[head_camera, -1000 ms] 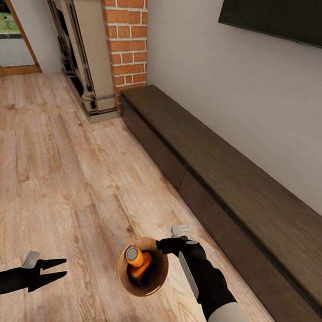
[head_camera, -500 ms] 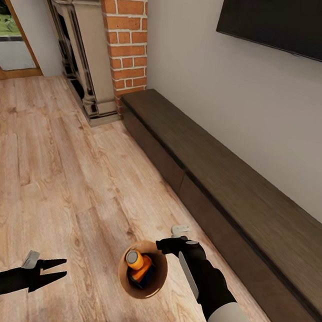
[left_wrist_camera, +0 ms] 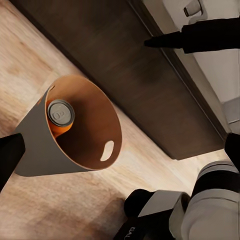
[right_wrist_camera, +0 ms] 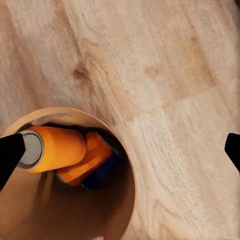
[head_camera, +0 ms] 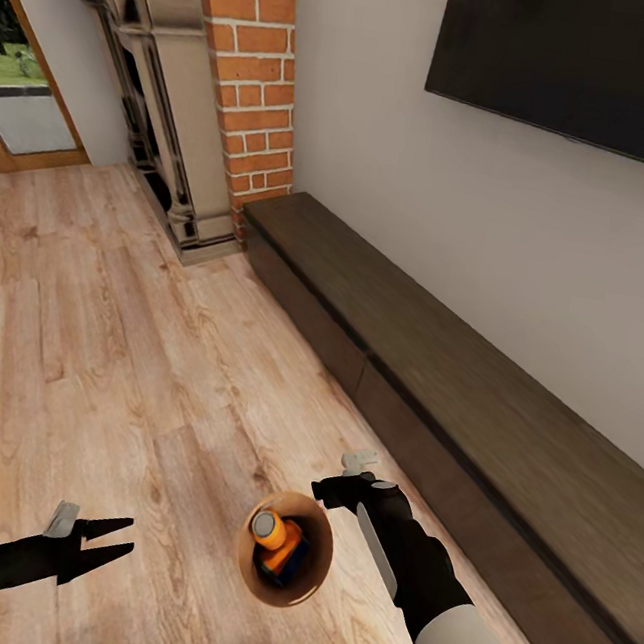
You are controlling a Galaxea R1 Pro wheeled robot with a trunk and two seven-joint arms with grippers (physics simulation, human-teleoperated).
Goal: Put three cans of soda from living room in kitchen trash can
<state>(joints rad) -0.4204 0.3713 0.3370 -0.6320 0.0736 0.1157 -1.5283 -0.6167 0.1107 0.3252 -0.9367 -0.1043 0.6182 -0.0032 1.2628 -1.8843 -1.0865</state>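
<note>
I'm in the living room: brick fireplace (head_camera: 254,72), wall television (head_camera: 585,67), long dark cabinet (head_camera: 456,379) along the wall, wood floor (head_camera: 109,336). My right gripper (head_camera: 334,485) is by the rim of the trash can (head_camera: 319,553), fingers spread wide. Inside the bin lie orange soda cans (right_wrist_camera: 60,149); I can make out two, stacked and tilted. My left gripper (head_camera: 112,538) hangs apart over the floor, fingers spread, holding nothing.

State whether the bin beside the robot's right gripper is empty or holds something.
Not empty: the bin holds orange soda cans leaning inside; exact count unclear.
</note>
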